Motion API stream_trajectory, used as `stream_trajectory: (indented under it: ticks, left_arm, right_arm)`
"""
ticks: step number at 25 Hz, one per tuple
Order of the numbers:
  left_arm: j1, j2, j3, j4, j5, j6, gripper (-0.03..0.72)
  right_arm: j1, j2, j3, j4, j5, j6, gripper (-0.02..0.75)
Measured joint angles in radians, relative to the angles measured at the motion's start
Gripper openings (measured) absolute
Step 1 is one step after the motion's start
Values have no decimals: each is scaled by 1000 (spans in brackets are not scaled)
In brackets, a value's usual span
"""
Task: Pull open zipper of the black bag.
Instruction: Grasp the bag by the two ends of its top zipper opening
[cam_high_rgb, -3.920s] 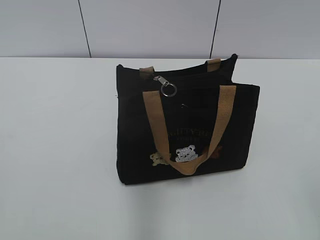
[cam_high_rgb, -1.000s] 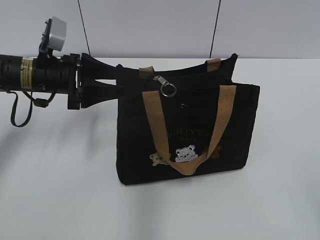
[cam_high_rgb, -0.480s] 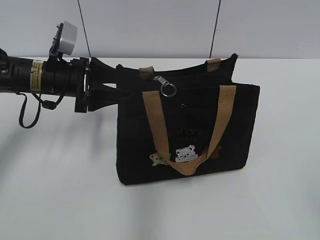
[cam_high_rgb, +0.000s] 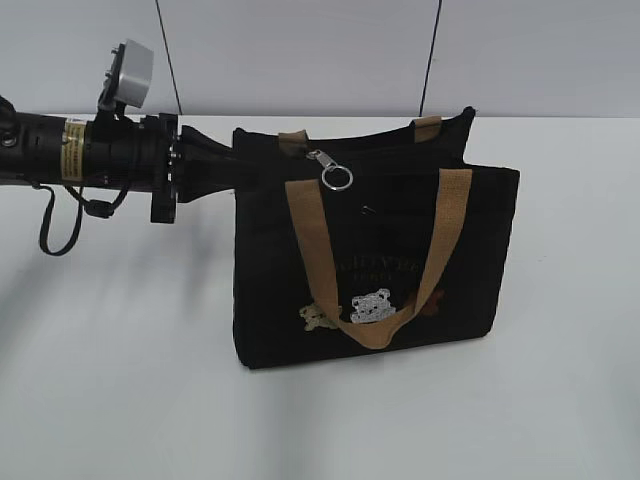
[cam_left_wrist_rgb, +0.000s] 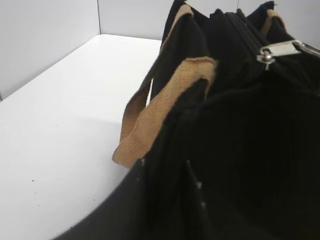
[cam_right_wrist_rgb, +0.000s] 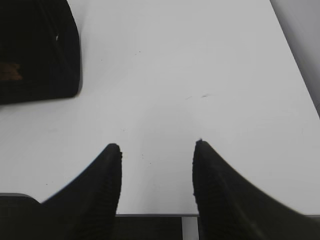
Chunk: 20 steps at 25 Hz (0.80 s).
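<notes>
The black bag (cam_high_rgb: 400, 230) stands upright on the white table, tan handles hanging down its front. Its zipper (cam_high_rgb: 400, 150) runs along the top, and the silver pull with its ring (cam_high_rgb: 335, 172) lies near the left end. My left gripper (cam_high_rgb: 228, 165) comes in level from the left and is shut on the bag's upper left edge. In the left wrist view the fingertips (cam_left_wrist_rgb: 142, 166) pinch black fabric, with the pull (cam_left_wrist_rgb: 280, 50) beyond them at the upper right. My right gripper (cam_right_wrist_rgb: 157, 150) stands open over bare table, apart from the bag's corner (cam_right_wrist_rgb: 35, 50).
The white table (cam_high_rgb: 120, 380) spreads out round the bag on all sides. A pale panelled wall (cam_high_rgb: 300, 50) closes the back. In the right wrist view the table's edge (cam_right_wrist_rgb: 150, 215) runs just under the right gripper's fingers.
The left gripper's spread jaws have closed together onto the bag's upper left edge. The bag and the zipper pull have stayed in place.
</notes>
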Motion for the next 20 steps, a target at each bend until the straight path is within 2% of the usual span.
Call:
stream_trajectory:
  ticks: [1,2,20]
  left_arm:
    - [0,0,0,5,0,0,43]
    - [0,0,0,6,0,0,34]
    - [0,0,-1,9,-2,0,34]
  right_arm:
    - [0,0,0,0,0,0,357]
    - [0,0,0,0,0,0,357]
    - [0,0,0,0,0,0,357]
